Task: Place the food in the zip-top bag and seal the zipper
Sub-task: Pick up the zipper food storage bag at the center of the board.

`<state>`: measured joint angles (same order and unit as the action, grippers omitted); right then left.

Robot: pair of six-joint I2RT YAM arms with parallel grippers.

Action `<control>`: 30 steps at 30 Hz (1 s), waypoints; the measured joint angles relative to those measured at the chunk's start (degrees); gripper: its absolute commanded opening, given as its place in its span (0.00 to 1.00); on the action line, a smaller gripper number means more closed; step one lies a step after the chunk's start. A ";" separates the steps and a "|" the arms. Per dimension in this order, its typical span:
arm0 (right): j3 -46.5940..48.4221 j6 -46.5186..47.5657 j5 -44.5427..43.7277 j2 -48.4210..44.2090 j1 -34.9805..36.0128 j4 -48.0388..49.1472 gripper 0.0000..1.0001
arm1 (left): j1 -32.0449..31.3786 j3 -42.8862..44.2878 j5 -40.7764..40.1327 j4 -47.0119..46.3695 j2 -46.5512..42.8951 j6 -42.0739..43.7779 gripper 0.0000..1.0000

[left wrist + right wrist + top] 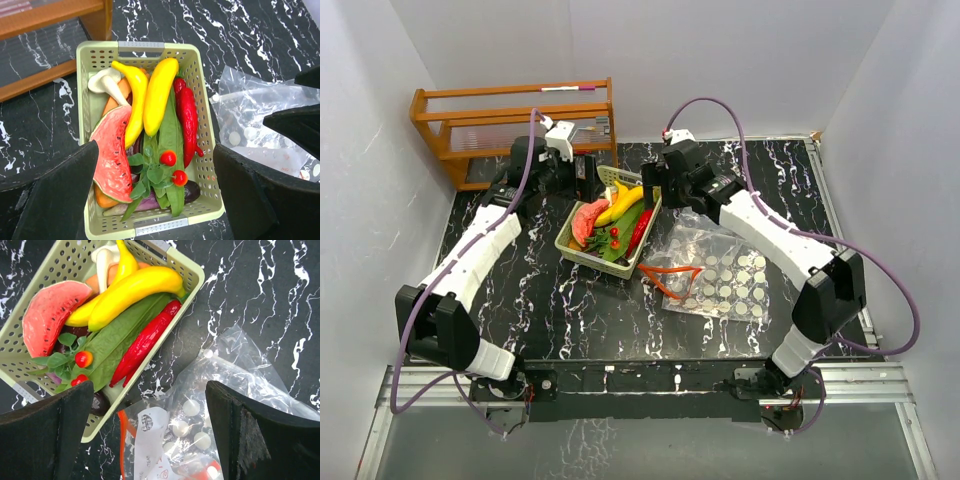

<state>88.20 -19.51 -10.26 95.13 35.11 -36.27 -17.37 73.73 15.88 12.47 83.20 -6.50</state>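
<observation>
The food lies piled in a pale green slatted basket (pixel 570 245) (pixel 87 115) (pixel 192 272): two yellow bananas (pixel 157 95), a watermelon slice (pixel 112 150), a red chilli (pixel 187 120), long green leaves (pixel 170 135) and a purple aubergine (pixel 191 192). The clear zip-top bag (pixel 720 275) (pixel 235 385) lies flat right of the basket, its orange zipper (pixel 670 275) toward the basket. My left gripper (pixel 588 180) (pixel 155 150) hangs open above the basket's far end. My right gripper (pixel 653 188) (pixel 150 390) hangs open over the gap between basket and bag. Neither holds anything.
A wooden rack (pixel 515 125) stands at the back left, just behind the left gripper. White walls close in the black marbled table (pixel 540 300) on three sides. A white mushroom (pixel 105 82) and small red tomatoes (pixel 168 158) also lie in the basket.
</observation>
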 measured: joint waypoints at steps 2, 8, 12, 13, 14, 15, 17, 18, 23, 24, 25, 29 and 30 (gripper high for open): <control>-0.31 0.59 -0.55 -1.31 0.02 0.48 0.98 | 0.00 0.76 0.07 -0.07 0.00 -0.39 0.97; -3.85 6.86 1.09 -5.70 0.02 0.79 0.98 | 0.00 0.94 0.70 -0.02 0.00 -1.05 0.97; -5.27 10.16 2.51 -7.30 0.24 -0.17 0.98 | 0.00 0.24 0.02 0.46 -0.02 -0.74 0.97; -5.29 10.71 2.47 -7.43 0.48 -0.61 0.98 | 0.00 0.07 -0.15 0.74 -0.02 -0.61 0.97; -5.29 11.47 1.92 -7.54 1.05 -1.20 0.98 | 0.00 -0.15 -0.33 1.09 -0.02 -0.55 0.97; -5.29 12.24 0.96 -7.58 2.03 -1.99 0.98 | 0.00 -0.42 -0.44 1.27 -0.07 -0.48 0.97; -5.29 13.64 -1.22 -7.72 5.31 -4.00 0.95 | 0.00 -0.90 -0.48 1.70 -0.07 -0.35 0.97; -5.33 14.10 -2.23 -7.78 7.34 -4.81 0.94 | 0.00 -1.27 -0.48 1.77 -0.07 -0.31 0.97; -6.91 14.71 -6.08 -8.39 16.74 -8.74 0.91 | 0.00 -4.46 -0.68 2.21 -0.61 -0.09 0.97; -7.43 14.69 -7.04 -8.44 18.05 -9.60 0.91 | 0.00 -5.44 -0.74 2.34 -0.90 -0.09 0.97; -7.72 14.69 -7.85 -8.44 18.97 -10.49 0.91 | 0.00 -6.47 -0.85 2.45 -1.18 -0.09 0.97; -8.28 14.71 -12.33 -8.39 22.29 -14.43 0.92 | 0.00 -8.96 -1.29 3.04 -2.21 0.07 0.97; -8.28 14.75 -13.60 -8.39 23.08 -15.04 0.92 | 0.00 -9.11 -1.38 3.13 -2.47 0.13 0.97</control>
<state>79.92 -4.75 -23.86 86.74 58.19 -51.31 -17.37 64.62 14.50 15.59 80.73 -6.37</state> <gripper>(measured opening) 0.916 0.971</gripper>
